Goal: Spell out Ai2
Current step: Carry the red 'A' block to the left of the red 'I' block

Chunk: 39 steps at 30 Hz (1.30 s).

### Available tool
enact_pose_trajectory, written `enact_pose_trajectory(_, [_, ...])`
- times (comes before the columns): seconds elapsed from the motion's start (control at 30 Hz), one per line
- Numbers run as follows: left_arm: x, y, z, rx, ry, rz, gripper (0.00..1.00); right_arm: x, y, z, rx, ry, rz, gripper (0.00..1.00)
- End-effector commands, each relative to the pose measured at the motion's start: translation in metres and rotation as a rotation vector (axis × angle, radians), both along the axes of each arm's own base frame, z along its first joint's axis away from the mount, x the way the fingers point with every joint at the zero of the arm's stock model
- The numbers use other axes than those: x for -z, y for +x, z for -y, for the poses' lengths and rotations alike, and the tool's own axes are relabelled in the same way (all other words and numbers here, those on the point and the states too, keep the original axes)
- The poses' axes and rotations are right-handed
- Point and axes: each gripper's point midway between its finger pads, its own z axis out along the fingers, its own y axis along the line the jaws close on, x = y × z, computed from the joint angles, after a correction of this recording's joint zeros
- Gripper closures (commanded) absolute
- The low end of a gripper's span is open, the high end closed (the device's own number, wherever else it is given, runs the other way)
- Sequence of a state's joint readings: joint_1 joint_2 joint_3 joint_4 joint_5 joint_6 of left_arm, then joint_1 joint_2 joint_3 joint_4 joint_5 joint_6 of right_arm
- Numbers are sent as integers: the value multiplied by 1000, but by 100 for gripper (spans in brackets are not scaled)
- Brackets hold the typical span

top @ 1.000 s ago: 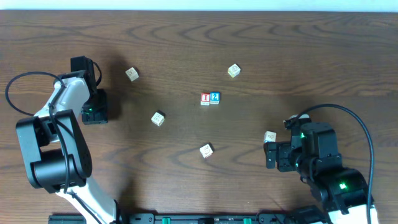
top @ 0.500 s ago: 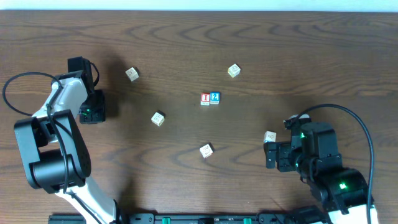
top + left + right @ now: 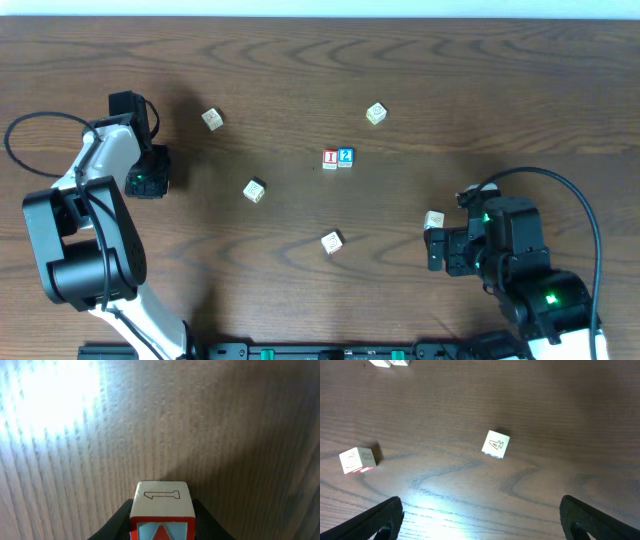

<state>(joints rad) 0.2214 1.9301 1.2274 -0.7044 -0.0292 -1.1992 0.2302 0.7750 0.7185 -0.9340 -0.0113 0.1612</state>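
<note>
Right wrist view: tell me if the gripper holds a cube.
No, the right gripper is open and empty; the 4 cube lies apart.

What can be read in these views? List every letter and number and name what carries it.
"I": red-framed cube, mid-table.
"2": blue-framed cube beside it.
"1", outlined: top of the held cube in the left claw.
"4", outlined: pale cube in the right wrist view.
Marks on the other cubes: too small or blurred.
</note>
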Motion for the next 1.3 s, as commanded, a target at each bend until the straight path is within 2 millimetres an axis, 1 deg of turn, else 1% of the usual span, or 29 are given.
enact_pose_trajectory(0.0, [-1, 7, 0, 136, 13, -5, 87, 0, -1, 0, 12, 11, -3, 1])
enact_pose_trajectory(0.03, [-2, 10, 2, 168, 17, -1, 92, 0, -1, 0, 12, 11, -3, 1])
enact_pose_trajectory(0.07, [-5, 14, 4, 203, 22, 6, 94, 0, -1, 0, 12, 11, -3, 1])
enact_pose_trajectory(0.1, [-10, 22, 8, 255, 27, 20, 95, 0, -1, 0, 12, 11, -3, 1])
enact_pose_trajectory(0.17, [-28, 45, 20, 405, 57, 70, 95, 0, -1, 0, 12, 11, -3, 1])
enact_pose_trajectory(0.23, [-51, 71, 38, 572, 95, 130, 95, 0, -1, 0, 12, 11, -3, 1])
enact_pose_trajectory(0.3, [-76, 99, 66, 790, 153, 197, 95, 0, -1, 0, 12, 11, -3, 1])
enact_pose_trajectory(0.37, [-98, 121, 100, 1016, 221, 262, 95, 0, -1, 0, 12, 11, -3, 1])
enact_pose_trajectory(0.43, [-111, 132, 132, 1170, 265, 305, 94, 0, -1, 0, 12, 11, -3, 1])
enact_pose_trajectory(0.47, [-115, 135, 153, 1244, 281, 327, 95, 0, -1, 0, 12, 11, -3, 1])
enact_pose_trajectory(0.57, [-116, 131, 201, 1359, 283, 357, 95, 1, -1, 0, 12, 11, -4, 1])
enact_pose_trajectory(0.67, [-116, 123, 240, 1447, 286, 377, 94, 0, -1, 0, 12, 11, -3, 1])
enact_pose_trajectory(0.7, [-115, 121, 250, 1468, 287, 381, 94, 0, -1, 0, 12, 11, -3, 1])
enact_pose_trajectory(0.77, [-107, 116, 262, 1517, 298, 356, 95, 0, -1, 0, 12, 11, -3, 1])
enact_pose_trajectory(0.9, [-81, 106, 276, 1588, 277, 290, 95, 0, -1, 0, 12, 11, -3, 1])
enact_pose_trajectory(1.0, [-66, 97, 281, 1577, 245, 243, 95, 0, -1, 0, 12, 11, -3, 1])
enact_pose_trajectory(1.17, [-57, 84, 279, 1480, 186, 193, 95, 0, -1, 0, 12, 11, -3, 1])
enact_pose_trajectory(1.27, [-53, 76, 284, 1471, 130, 183, 95, 0, -1, 0, 12, 11, -3, 1])
